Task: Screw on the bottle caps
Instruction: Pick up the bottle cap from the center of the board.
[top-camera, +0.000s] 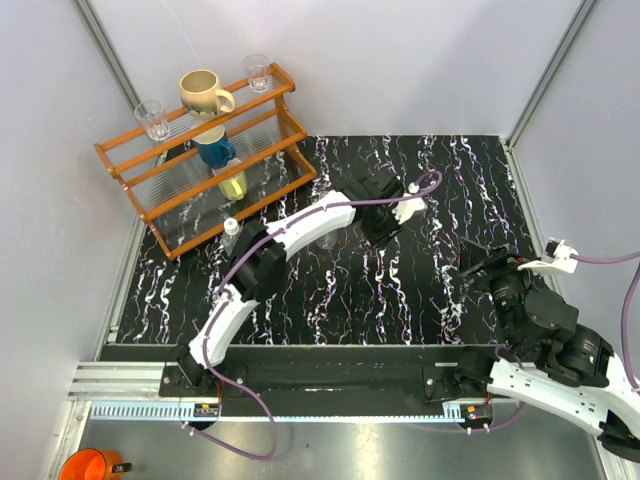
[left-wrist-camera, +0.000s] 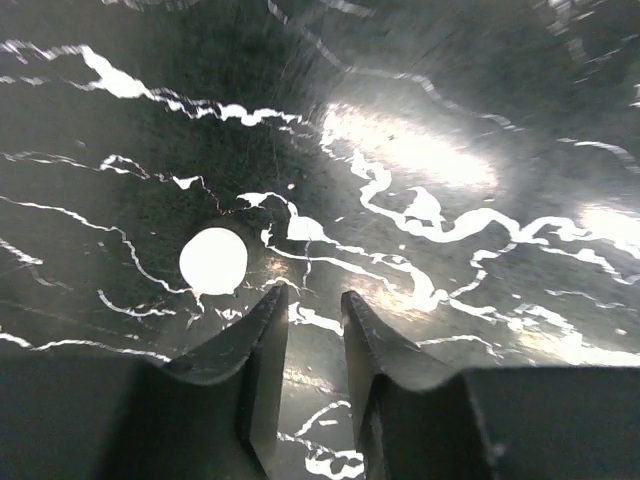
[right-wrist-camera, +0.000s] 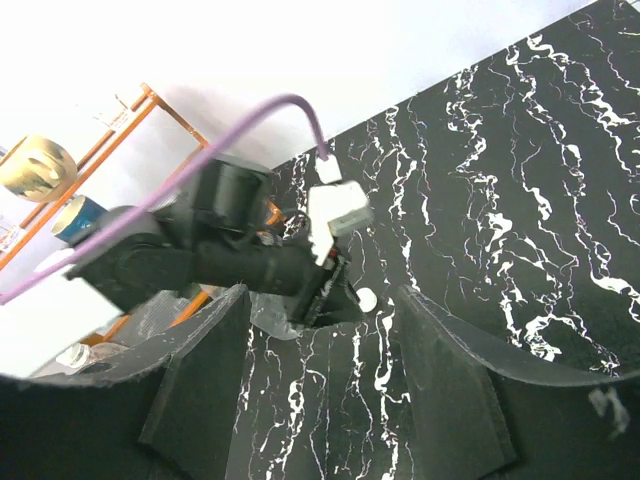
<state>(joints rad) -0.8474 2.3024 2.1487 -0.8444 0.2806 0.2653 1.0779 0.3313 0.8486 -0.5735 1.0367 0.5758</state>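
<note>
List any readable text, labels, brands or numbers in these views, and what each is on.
No legible text in any view.
Beige mug and blue mug: no print visible.
Bottle cap: plain white and overexposed, so no marking can be made out.
Bottle: too small to tell whether it carries a label.

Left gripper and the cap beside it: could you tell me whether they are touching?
Apart. The left wrist view shows the cap lying beside the left gripper, with a strip of dark table between them.
</note>
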